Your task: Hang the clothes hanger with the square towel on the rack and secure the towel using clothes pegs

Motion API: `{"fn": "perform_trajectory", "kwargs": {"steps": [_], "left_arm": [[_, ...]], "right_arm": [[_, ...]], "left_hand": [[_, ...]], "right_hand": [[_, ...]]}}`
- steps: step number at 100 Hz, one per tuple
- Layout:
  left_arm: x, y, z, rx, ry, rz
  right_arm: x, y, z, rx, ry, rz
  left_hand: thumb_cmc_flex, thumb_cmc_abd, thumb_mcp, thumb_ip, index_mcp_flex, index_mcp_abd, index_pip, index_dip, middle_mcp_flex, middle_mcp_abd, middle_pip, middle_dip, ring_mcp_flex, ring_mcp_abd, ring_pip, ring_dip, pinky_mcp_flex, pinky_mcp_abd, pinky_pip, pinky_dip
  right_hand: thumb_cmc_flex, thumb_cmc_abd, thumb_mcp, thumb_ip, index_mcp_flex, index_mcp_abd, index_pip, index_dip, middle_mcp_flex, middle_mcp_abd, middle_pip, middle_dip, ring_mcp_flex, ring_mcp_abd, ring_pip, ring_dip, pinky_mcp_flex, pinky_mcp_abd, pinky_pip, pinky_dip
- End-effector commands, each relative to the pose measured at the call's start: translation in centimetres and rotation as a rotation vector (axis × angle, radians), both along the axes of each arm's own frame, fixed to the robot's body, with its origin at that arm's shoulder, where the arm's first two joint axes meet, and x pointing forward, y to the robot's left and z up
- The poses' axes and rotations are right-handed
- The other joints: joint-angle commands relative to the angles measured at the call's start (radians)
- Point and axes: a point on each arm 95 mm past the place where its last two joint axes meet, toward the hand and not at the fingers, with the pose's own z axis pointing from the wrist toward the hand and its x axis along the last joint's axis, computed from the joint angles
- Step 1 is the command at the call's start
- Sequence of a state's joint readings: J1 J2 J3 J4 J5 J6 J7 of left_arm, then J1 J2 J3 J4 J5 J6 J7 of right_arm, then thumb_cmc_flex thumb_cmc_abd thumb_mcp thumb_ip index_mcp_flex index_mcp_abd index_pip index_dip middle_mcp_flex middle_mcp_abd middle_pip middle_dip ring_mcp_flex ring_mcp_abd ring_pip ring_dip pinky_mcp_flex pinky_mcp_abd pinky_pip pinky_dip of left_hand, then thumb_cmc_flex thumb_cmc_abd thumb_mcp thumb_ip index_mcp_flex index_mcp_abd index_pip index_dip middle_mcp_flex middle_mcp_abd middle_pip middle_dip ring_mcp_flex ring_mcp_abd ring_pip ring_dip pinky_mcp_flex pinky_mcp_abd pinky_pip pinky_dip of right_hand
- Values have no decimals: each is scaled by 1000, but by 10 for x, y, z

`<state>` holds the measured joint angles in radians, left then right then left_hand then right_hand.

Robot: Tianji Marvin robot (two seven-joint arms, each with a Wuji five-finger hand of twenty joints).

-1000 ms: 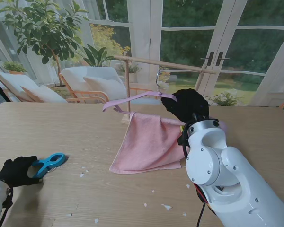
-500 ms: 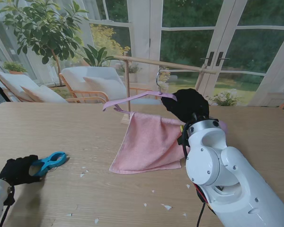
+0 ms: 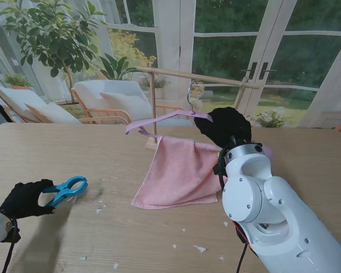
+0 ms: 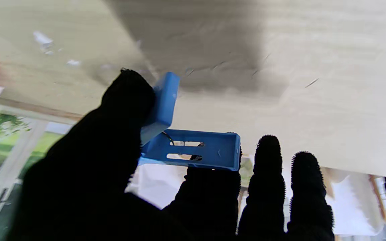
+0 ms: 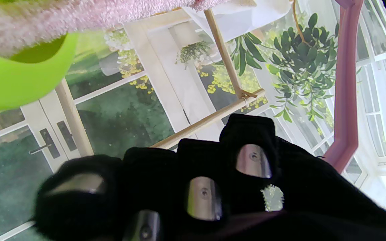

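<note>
Meanwhile the left hand (image 3: 27,199) is pinching the blue peg (image 3: 68,188) between thumb and fingers above the table (image 3: 102,239), while the right hand (image 3: 227,126) is gripping the pink hanger (image 3: 159,118), its pink towel (image 3: 179,170) draping down beside the wooden rack (image 3: 199,77)

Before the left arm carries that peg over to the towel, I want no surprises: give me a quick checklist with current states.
1. Blue peg held by left hand: ok, pinched at its handles.
2. Peg clear of the table: ok, lifted.
3. Pink hanger held by right hand: ok.
4. Hanger hook seated on the wooden rack: cannot tell.
5. Towel draped on hanger: ok, its lower edge hangs above the table.
6. Green peg gripping the towel: ok.
</note>
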<state>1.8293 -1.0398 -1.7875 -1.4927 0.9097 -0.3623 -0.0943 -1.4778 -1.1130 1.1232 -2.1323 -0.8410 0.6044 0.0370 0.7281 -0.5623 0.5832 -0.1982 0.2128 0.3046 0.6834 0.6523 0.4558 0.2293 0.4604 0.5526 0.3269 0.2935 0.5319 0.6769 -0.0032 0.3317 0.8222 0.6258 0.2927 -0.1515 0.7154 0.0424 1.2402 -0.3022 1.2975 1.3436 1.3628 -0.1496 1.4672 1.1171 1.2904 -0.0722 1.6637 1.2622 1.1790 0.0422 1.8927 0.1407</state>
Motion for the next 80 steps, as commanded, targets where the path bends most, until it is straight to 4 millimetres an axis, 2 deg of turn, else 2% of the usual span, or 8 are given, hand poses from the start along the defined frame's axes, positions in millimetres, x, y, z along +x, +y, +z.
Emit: {"fn": "perform_trajectory", "kwargs": {"steps": [1, 34, 55, 67, 80], "left_arm": [[3, -11, 16, -2, -22, -44], [1, -68, 97, 58, -130, -244], [1, -110, 149, 163, -241, -369], [2, -131, 169, 225, -302, -436], [5, -152, 181, 265, -358, -485]], "right_arm": [[0, 3, 4, -4, 9, -4], [11, 10, 11, -56, 45, -67], [20, 14, 13, -80, 68, -95], [21, 16, 14, -86, 74, -102], [20, 18, 16, -81, 77, -102]], "left_hand": [[204, 126, 154, 32, 111, -55, 254, 42, 104, -8, 113, 19, 4, 19, 17, 3, -13, 2, 38, -9], [209, 112, 159, 35, 136, -49, 251, 38, 135, 4, 109, 17, 31, 37, 28, 8, 5, 14, 62, -15], [199, 110, 164, 39, 139, -49, 247, 40, 147, -2, 101, 15, 47, 36, 29, 6, 23, 23, 77, -21], [183, 105, 176, 40, 148, -60, 244, 42, 161, -10, 99, 14, 69, 31, 31, 5, 43, 31, 91, -26], [179, 97, 187, 38, 157, -63, 244, 47, 175, -9, 98, 14, 86, 34, 36, 5, 59, 46, 106, -28]], "right_hand": [[14, 57, 22, 78, 53, -16, 22, 30, 81, 59, 74, -5, 24, -49, 182, 54, 70, -101, 201, 1140], [20, 62, 10, 79, 49, -17, 21, 31, 81, 59, 74, -5, 24, -59, 180, 53, 72, -118, 201, 1134], [23, 63, 5, 81, 47, -17, 20, 31, 81, 56, 71, -5, 24, -64, 180, 52, 73, -125, 201, 1132], [24, 66, 2, 82, 47, -17, 19, 32, 81, 56, 71, -5, 24, -67, 179, 53, 73, -129, 201, 1132], [25, 65, 0, 82, 46, -17, 19, 32, 81, 56, 71, -5, 24, -68, 179, 53, 73, -131, 201, 1131]]}}
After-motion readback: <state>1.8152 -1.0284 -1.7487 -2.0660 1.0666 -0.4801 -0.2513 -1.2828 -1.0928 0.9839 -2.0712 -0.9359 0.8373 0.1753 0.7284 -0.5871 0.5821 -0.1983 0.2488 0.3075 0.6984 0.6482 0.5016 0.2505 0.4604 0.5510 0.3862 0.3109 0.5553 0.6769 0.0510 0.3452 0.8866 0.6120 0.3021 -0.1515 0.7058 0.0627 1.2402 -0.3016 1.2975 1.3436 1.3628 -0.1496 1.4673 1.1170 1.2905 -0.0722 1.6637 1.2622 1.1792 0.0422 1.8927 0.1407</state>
